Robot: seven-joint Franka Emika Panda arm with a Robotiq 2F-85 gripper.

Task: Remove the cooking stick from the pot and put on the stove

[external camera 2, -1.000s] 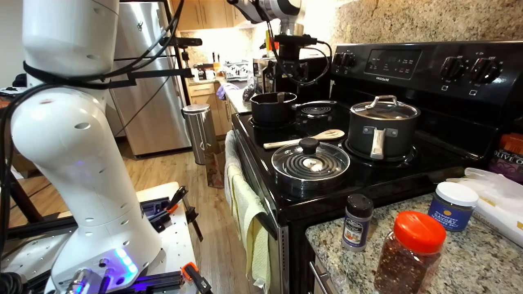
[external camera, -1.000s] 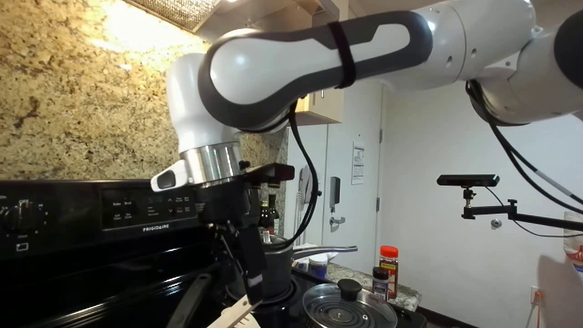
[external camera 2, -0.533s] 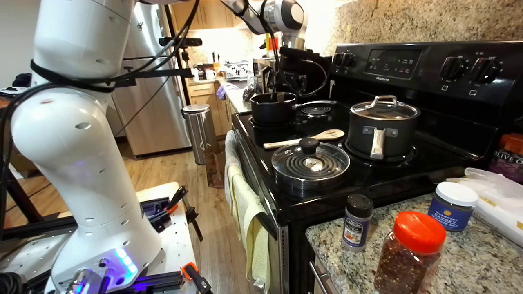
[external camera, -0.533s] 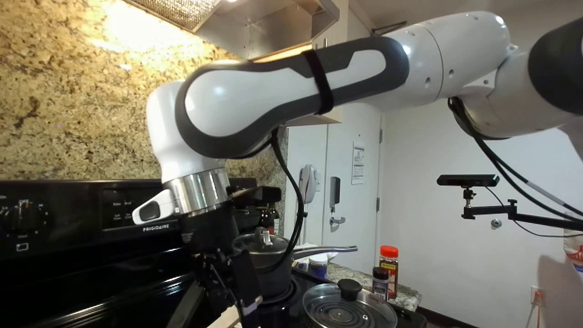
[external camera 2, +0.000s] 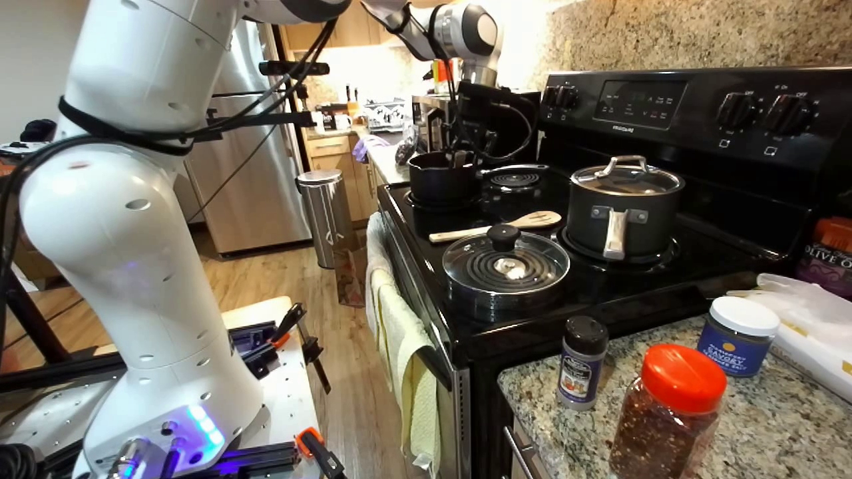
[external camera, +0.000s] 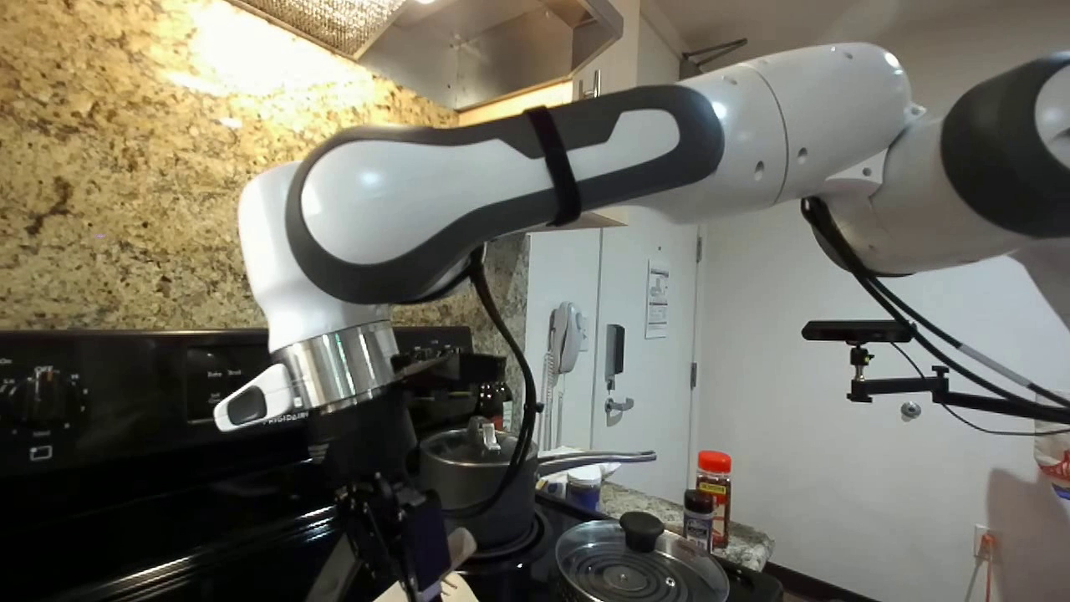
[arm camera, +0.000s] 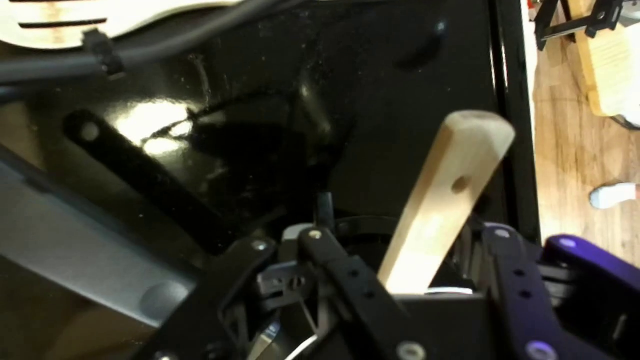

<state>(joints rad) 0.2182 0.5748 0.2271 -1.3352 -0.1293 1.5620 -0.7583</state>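
The cooking stick (arm camera: 445, 200) leans in the dark open pot (external camera 2: 432, 183); only its pale wooden handle shows, sticking up past the rim. Its handle top also shows in both exterior views (external camera: 461, 548) (external camera 2: 459, 158). The pot's long handle (arm camera: 90, 240) lies left in the wrist view. My gripper (arm camera: 397, 230) is open, with its fingers on either side of the stick's handle and gaps showing. In both exterior views the gripper (external camera: 422, 577) (external camera 2: 466, 146) is low at the pot's rim. The stove (external camera 2: 705, 289) is black. The stick's lower end is hidden.
A slotted wooden spatula (external camera 2: 496, 226) lies on the stove; its head shows in the wrist view (arm camera: 55, 25). A lidded saucepan (external camera 2: 626, 219) and a glass lid (external camera 2: 506, 263) with a black knob stand nearby. Spice jars (external camera 2: 672, 399) stand on the counter.
My arm has come down and moved left in an exterior view. The gripper has dropped from above the pot to its rim, around the stick's handle. The objects have not visibly moved.
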